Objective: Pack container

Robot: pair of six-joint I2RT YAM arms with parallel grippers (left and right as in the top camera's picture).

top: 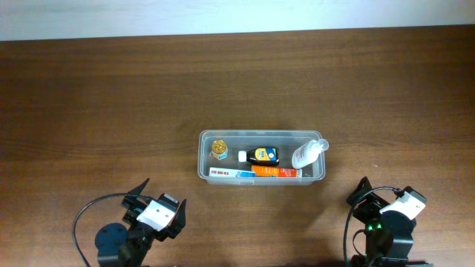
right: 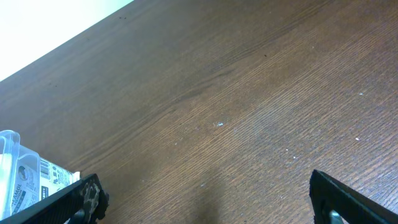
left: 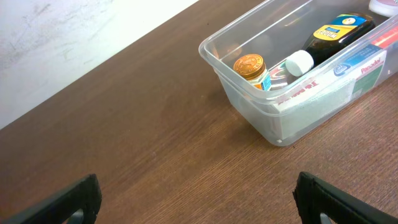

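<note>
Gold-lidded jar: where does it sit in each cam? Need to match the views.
Overhead: gold-lidded jar sits near frame centre, at the left end inside the container.
Left wrist: right of centre, upper half, at the container end closest to the camera.
Right wrist: not in it.
Shared landmark, overhead and left wrist: the white bottle cap beside the jar.

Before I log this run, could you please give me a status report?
Left gripper and right gripper open, empty. Container holds dark bottle, jar, box; white bottle at right end. Nothing blocking.
</note>
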